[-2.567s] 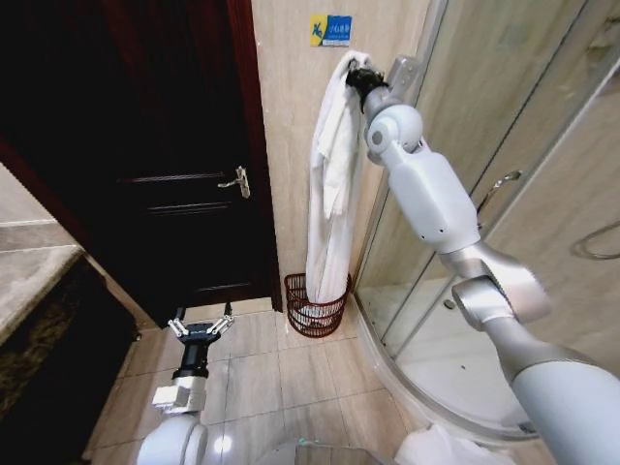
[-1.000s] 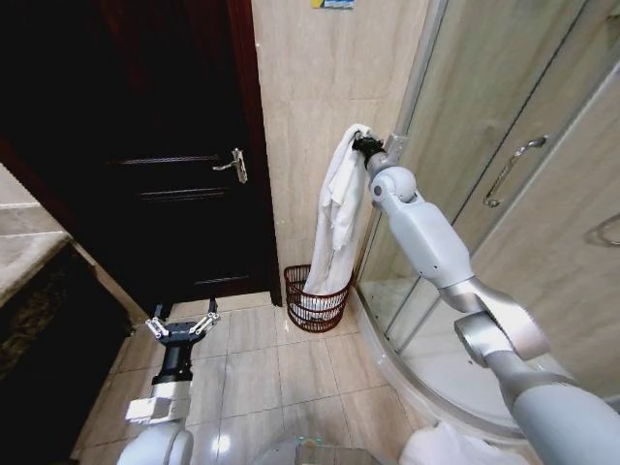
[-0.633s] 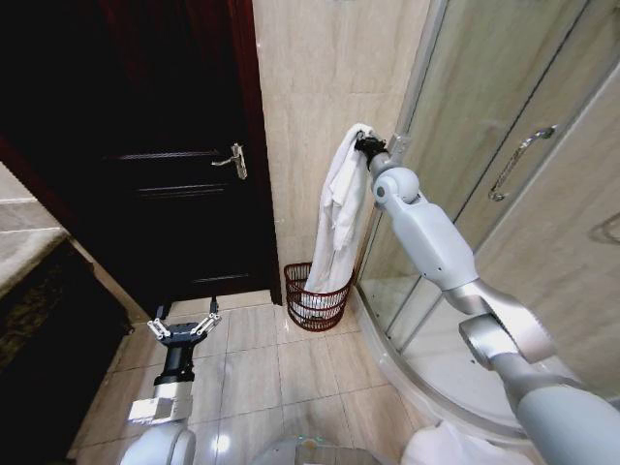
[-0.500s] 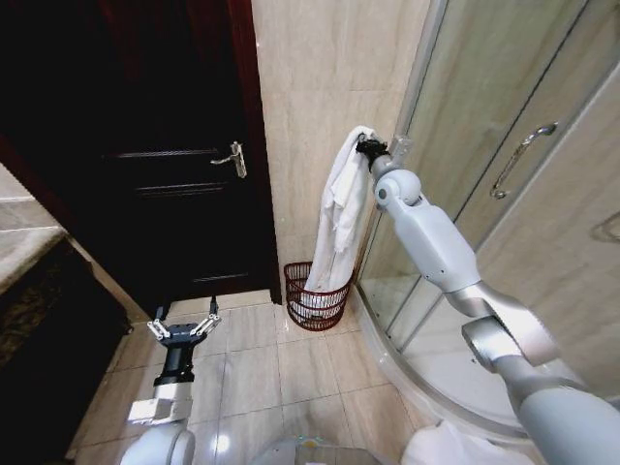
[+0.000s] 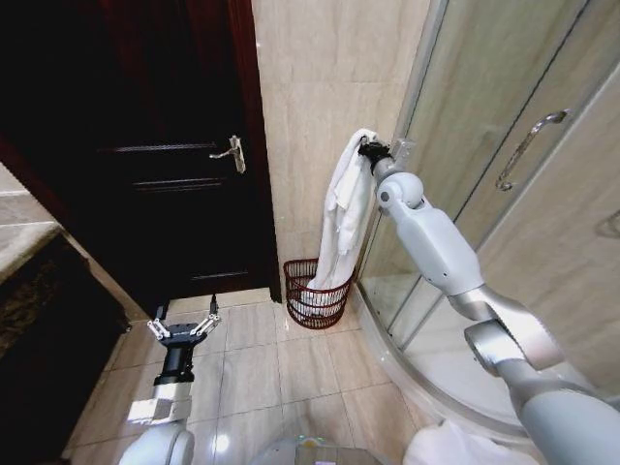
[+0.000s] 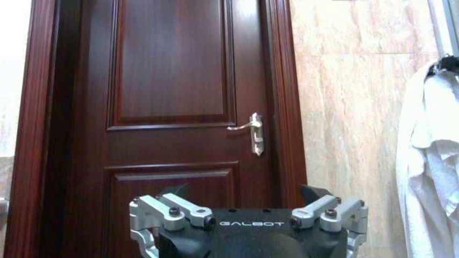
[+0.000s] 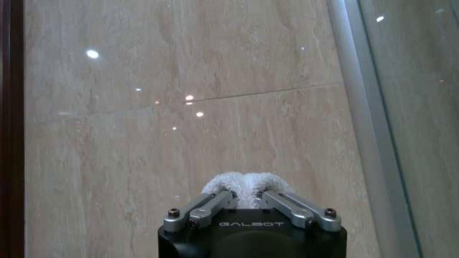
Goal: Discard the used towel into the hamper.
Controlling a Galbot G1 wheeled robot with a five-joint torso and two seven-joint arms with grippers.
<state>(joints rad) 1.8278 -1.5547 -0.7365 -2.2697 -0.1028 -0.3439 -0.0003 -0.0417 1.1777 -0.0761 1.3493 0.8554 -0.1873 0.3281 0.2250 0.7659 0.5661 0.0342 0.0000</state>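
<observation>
- right gripper (image 5: 368,151) raised high on an outstretched arm, close to the beige tiled wall (image 5: 320,87), beside the metal frame of the glass shower enclosure (image 5: 484,145).
- jaws of that gripper pinched on the top fold of the white towel (image 5: 344,208); in the right wrist view, towel (image 7: 244,185) bunched between the two fingers (image 7: 212,207), closed onto the cloth.
- towel hanging straight down from the grip in long folds, lower end reaching into the hamper (image 5: 315,298).
- hamper standing on the floor tiles (image 5: 281,368) at the foot of the wall, between the dark wooden door (image 5: 165,155) and the curved shower base (image 5: 436,358); dark red-brown openwork sides, white cloth showing inside through the weave.
- left gripper (image 5: 184,325) held low over the floor, well apart from the hamper and towel, pointed toward the door.
- jaws of the left gripper spread wide, holding nothing; in the left wrist view, both fingers (image 6: 172,212) splayed outward in front of the door (image 6: 172,107), with its metal handle (image 6: 252,131) above.
- edge of the hanging towel (image 6: 430,161) visible far off in the left wrist view, against the wall.
</observation>
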